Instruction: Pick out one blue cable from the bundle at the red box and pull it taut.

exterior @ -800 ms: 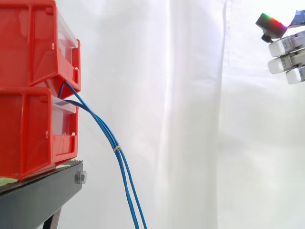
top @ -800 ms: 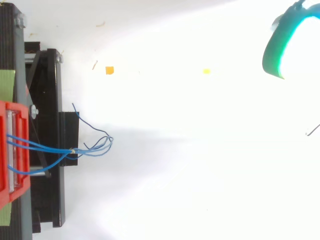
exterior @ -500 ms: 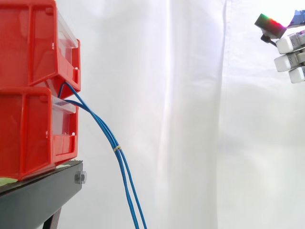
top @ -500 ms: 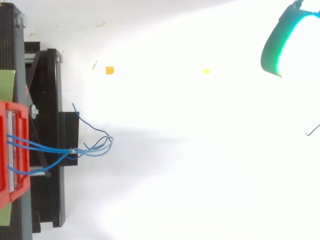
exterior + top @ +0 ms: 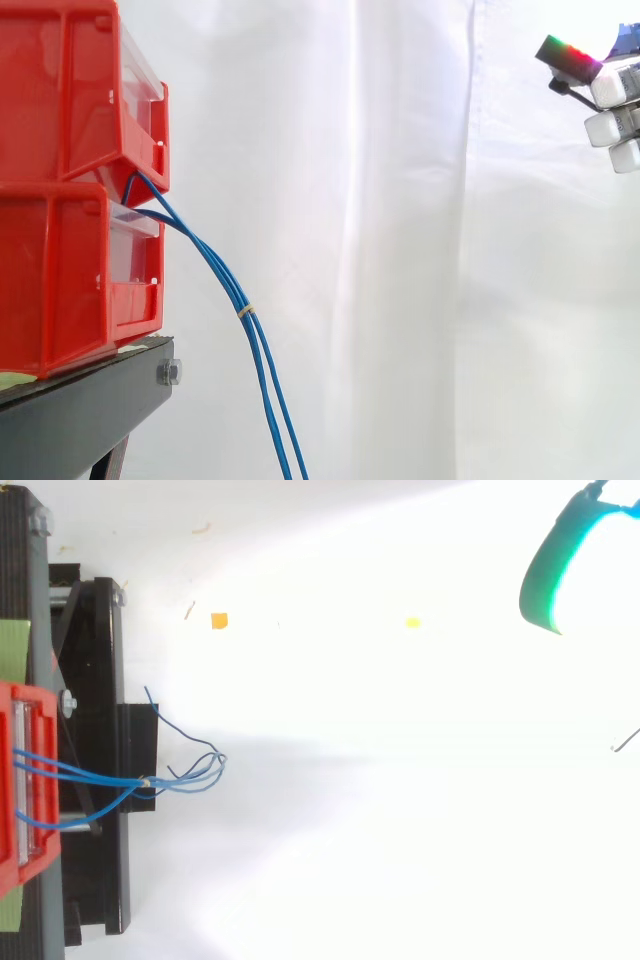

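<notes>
Side view: my hand (image 5: 615, 90), fingers loose and empty, is at the upper right, well apart from the thin blue cables (image 5: 243, 308); picking not begun.

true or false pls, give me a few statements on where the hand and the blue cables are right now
1. The hand is touching the blue cables. False: it is at the upper right edge of the side view, well apart from them.
2. The blue cables come out at the front of the red bins, where the upper bin meets the lower one. True.
3. A small pale tie binds the cables together below the bins. True.
4. The cables are stretched taut toward the hand. False: they hang down slack past the black stand.
</notes>
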`<state>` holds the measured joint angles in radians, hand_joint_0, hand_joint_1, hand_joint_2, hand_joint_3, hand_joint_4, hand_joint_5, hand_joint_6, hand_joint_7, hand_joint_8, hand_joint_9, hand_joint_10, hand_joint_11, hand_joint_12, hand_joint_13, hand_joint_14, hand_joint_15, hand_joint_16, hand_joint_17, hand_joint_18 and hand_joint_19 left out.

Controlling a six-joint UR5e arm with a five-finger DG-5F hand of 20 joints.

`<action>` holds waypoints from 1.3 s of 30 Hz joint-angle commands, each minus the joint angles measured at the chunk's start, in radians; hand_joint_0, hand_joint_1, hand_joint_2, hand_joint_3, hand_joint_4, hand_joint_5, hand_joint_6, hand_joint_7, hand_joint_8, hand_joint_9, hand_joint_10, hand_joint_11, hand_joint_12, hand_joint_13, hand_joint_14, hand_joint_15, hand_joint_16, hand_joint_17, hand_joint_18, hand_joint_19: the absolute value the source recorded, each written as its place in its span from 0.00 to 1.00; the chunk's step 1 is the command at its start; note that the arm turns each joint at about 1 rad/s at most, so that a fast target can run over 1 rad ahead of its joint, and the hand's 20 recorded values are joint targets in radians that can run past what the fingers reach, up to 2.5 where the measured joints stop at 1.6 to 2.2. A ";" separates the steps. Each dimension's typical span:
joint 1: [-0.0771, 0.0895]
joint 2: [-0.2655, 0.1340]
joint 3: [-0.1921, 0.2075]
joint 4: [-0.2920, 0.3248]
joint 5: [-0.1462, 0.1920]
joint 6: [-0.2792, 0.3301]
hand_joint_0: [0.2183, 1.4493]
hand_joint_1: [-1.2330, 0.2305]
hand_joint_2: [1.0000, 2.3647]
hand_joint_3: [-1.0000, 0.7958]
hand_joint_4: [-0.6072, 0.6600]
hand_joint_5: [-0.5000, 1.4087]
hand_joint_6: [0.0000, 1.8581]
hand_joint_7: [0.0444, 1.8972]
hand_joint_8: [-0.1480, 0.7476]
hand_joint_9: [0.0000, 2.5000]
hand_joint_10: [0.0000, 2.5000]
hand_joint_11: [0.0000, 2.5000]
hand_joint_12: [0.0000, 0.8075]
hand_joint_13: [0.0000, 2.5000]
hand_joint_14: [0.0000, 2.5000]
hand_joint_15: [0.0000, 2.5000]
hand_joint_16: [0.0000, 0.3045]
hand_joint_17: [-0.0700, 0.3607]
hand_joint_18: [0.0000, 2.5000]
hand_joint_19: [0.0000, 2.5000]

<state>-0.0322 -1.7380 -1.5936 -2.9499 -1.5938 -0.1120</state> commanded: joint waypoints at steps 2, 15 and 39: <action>0.000 0.000 0.000 0.000 0.000 0.000 0.24 0.44 0.00 0.28 0.65 0.15 0.27 0.32 0.49 0.25 0.00 0.00 0.39 0.22 0.00 0.02 0.11 0.34 0.16 0.04; 0.006 -0.002 0.000 -0.014 0.000 -0.018 0.25 0.44 0.00 0.28 0.66 0.16 0.27 0.33 0.50 0.26 0.00 0.01 0.39 0.23 0.00 0.03 0.11 0.34 0.17 0.05; 0.132 -0.262 0.145 0.132 0.183 -0.265 0.28 0.33 0.00 0.30 0.66 0.16 0.27 0.37 0.49 0.26 0.00 0.06 0.42 0.23 0.00 0.06 0.12 0.35 0.16 0.08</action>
<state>0.0890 -1.9761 -1.4652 -2.8255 -1.4142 -0.3499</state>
